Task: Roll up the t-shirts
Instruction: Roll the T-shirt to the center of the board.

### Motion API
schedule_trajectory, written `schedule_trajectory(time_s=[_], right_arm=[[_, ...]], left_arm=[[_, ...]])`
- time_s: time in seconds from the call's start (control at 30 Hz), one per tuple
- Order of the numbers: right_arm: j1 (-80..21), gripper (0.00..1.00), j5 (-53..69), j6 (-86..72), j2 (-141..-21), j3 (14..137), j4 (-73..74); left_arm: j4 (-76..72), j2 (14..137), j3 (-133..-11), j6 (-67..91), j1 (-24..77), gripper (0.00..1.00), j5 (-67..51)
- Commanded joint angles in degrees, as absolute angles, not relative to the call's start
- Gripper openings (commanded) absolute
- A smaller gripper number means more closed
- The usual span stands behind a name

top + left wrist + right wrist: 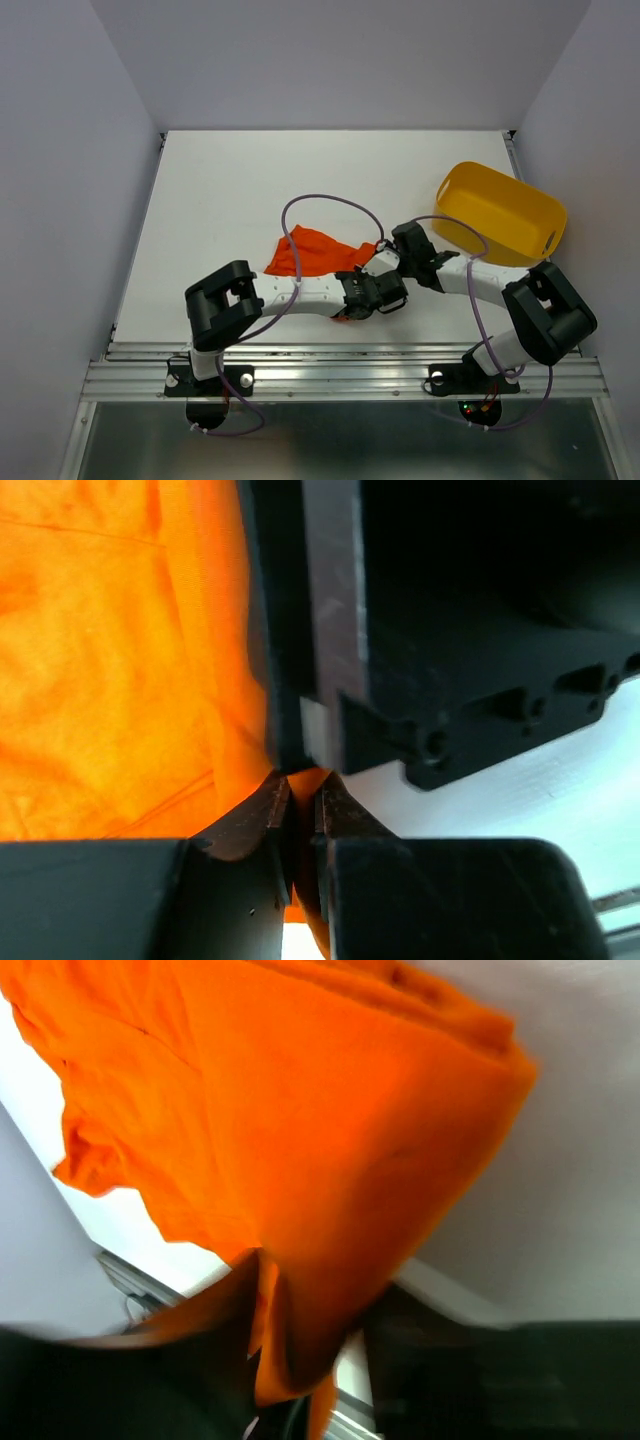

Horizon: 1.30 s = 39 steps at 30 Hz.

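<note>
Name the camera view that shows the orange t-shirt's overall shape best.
Top external: the t-shirt shows as one bunched shape, only its near edge hidden. Left wrist shows just a close patch pinched in the left jaws. Right wrist shows much of the t-shirt, with white table on both sides.

Orange t-shirt [110, 650] fills the left of the frame, its thin fabric softly creased. At the near edge, the left gripper [300, 790] has its two dark fingers [250, 825] drawn almost together, a sliver of orange cloth pinched between the tips. A black and silver machine part [480, 610] looms on the right above the white table [560, 800].
</note>
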<state>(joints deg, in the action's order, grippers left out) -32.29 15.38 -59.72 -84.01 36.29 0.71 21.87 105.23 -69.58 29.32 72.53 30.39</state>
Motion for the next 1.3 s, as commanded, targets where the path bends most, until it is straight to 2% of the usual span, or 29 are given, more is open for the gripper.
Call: schedule_trajectory(time_s=[0.0,0.03,0.13,0.5,0.83,1.0,1.03,1.1,1.13,1.27], right_arm=[[-32.7,0.64,14.6,-58.3,-81.3,38.1,4.4],[-32.7,0.79,14.0,-58.1,-80.9,38.6,5.2],[-32.7,0.90,9.9,-58.0,-78.4,40.2,8.6],[-32.7,0.94,0.8,-61.8,-66.9,40.4,13.4],[-32.7,0.88,-1.4,-60.0,-66.6,42.1,14.8],[-32.7,0.70,-0.4,-59.2,-67.8,42.9,13.2],[-32.7,0.59,-0.5,-59.2,-68.3,43.0,13.0],[-33.2,0.44,-0.5,-59.2,-69.2,43.0,12.1],[-33.8,0.29,-0.5,-59.4,-70.1,43.0,11.9],[-36.2,0.05,-0.5,-60.4,-72.3,42.9,10.4]], left_arm=[[17.1,98.5,-66.9,27.9,70.9,0.00,25.9],[15.3,97.7,-66.1,27.9,70.5,0.00,23.1],[11.4,93.7,-61.0,28.9,68.4,0.00,17.6],[-5.2,79.5,-45.9,33.1,54.9,0.00,-5.7],[-19.1,76.2,-34.9,40.3,46.8,0.00,-23.4],[-25.5,76.0,-30.2,45.1,44.4,0.00,-26.6],[-26.2,76.0,-29.7,45.3,43.9,0.00,-26.9],[-26.5,76.2,-28.9,45.4,43.6,0.00,-26.9],[-26.8,76.4,-28.5,45.8,43.2,0.00,-26.9],[-27.6,77.4,-27.5,46.2,42.6,0.00,-27.2]])
